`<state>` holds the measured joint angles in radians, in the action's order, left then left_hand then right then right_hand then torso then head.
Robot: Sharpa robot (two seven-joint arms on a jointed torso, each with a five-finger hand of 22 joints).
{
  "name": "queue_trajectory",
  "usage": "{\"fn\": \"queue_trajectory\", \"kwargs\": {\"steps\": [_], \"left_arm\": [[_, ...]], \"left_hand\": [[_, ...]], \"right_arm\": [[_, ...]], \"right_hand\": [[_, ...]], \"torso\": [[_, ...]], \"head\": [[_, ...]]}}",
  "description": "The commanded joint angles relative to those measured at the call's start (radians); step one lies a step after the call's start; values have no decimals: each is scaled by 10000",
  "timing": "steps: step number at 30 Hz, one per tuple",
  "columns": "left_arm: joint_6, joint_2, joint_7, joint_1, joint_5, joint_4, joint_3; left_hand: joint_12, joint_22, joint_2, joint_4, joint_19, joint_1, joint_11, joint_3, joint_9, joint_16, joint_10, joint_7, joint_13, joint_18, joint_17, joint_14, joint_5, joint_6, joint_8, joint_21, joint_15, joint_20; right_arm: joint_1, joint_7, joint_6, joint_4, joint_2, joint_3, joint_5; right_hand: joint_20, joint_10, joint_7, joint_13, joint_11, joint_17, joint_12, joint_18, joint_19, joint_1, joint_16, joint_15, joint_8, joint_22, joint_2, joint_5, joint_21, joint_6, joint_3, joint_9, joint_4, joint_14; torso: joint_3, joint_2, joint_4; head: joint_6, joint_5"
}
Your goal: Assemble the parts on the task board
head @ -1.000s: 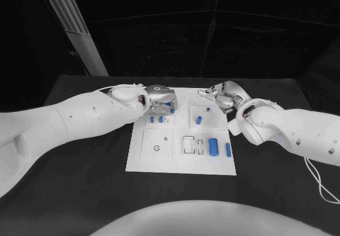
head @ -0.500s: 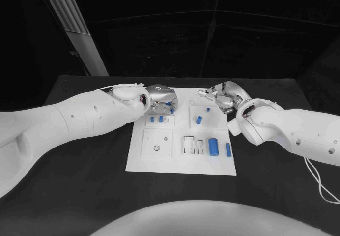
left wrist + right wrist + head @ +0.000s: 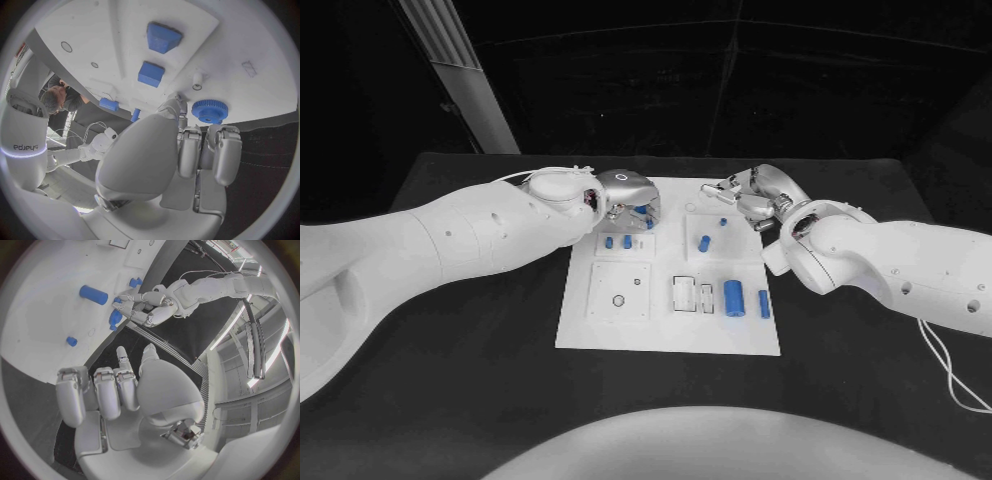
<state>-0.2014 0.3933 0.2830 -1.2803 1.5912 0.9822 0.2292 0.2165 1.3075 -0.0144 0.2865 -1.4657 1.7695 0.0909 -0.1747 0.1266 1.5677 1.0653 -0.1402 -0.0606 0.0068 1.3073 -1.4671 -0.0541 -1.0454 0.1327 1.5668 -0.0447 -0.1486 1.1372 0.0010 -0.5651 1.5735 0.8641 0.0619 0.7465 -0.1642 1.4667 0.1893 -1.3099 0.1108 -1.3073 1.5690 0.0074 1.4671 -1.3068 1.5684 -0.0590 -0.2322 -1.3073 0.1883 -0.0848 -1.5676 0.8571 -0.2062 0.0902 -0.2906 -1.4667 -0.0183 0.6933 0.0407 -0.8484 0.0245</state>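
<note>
Blue gear (image 3: 210,110) lay on the task board (image 3: 668,335) at its far left corner, just beyond left hand (image 3: 626,196) fingertips; apparently ungripped. Right hand (image 3: 751,196) curled, seemingly empty, farther off.

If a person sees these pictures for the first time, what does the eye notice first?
First, the white task board in the middle of the black table, with small blue parts on it. Then the two silver hands at its far edge: the left hand over the far left corner, close to a blue gear, and the right hand at the far right corner.
</note>
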Motion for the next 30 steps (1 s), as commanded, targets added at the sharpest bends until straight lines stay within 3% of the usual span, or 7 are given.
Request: {"fn": "queue_trajectory", "kwargs": {"steps": [1, 6, 12, 20, 30], "left_arm": [[484, 15, -138, 42, 100, -49, 39], [168, 30, 52, 42, 100, -53, 39], [-911, 127, 655, 42, 102, 35, 39], [-1737, 405, 1061, 5, 57, 242, 38], [-2207, 1110, 1198, -389, -218, 1025, 37]], "left_hand": [[34, 2633, 101, -15, -1051, 48, -16, -94, 35, 31, 154, -1, -12, -68, 2635, -1037, 51, -129, 48, 40, 96, 99], [-15, 2633, 104, 7, -1051, 56, -62, -227, 44, 31, 405, 37, -4, -68, 2635, -1037, 45, -304, 76, 40, 134, 126], [-97, 2633, 89, 23, -1051, 6, -89, -312, 51, 31, 535, 68, 1, -68, 2635, -1037, 38, -420, 86, 40, 157, 147], [-191, 2633, 58, 50, -1051, -125, -96, -354, 52, 31, 615, 81, 4, -68, 2635, -1037, 38, -487, 74, 40, 164, 159], [-282, 2633, 39, 57, -1051, -235, -94, -392, 40, 31, 647, 83, 6, -68, 2635, -1037, 38, -484, 33, 40, 166, 167]], "right_arm": [[14, 13, 66, 28, -8, -5, 34], [14, 13, 62, 25, -5, -6, 34], [14, 19, 56, 16, 10, -6, 34], [14, 23, 60, -5, 3, -6, 34], [13, 27, 72, -27, 11, -5, 34]], "right_hand": [[-37, 1041, -17, -2609, 50, -2635, 18, -74, 1036, -96, 24, 15, -43, -2635, -4, -44, -32, -84, -59, 8, 22, -1041], [-36, 1041, -18, -2609, 49, -2635, 18, -74, 1036, -107, 24, 15, -54, -2635, 5, -41, -32, -84, -75, 8, 15, -1041], [-36, 1041, -18, -2609, 49, -2635, 18, -74, 1036, -107, 24, 15, -54, -2635, 5, -41, -32, -84, -75, 8, 15, -1041], [-36, 1041, -18, -2609, 49, -2635, 18, -74, 1036, -107, 24, 15, -54, -2635, 5, -41, -32, -84, -75, 8, 15, -1041], [-36, 1041, -18, -2609, 49, -2635, 18, -74, 1036, -107, 24, 15, -54, -2635, 5, -41, -32, -84, -75, 8, 15, -1041]], "torso": [[-4, 1, -4], [-5, 2, 7], [-3, -2, 32], [3, -14, 34], [-2, -5, 8]], "head": [[6, 7], [8, 21], [44, 36], [110, -10], [193, -56]]}}
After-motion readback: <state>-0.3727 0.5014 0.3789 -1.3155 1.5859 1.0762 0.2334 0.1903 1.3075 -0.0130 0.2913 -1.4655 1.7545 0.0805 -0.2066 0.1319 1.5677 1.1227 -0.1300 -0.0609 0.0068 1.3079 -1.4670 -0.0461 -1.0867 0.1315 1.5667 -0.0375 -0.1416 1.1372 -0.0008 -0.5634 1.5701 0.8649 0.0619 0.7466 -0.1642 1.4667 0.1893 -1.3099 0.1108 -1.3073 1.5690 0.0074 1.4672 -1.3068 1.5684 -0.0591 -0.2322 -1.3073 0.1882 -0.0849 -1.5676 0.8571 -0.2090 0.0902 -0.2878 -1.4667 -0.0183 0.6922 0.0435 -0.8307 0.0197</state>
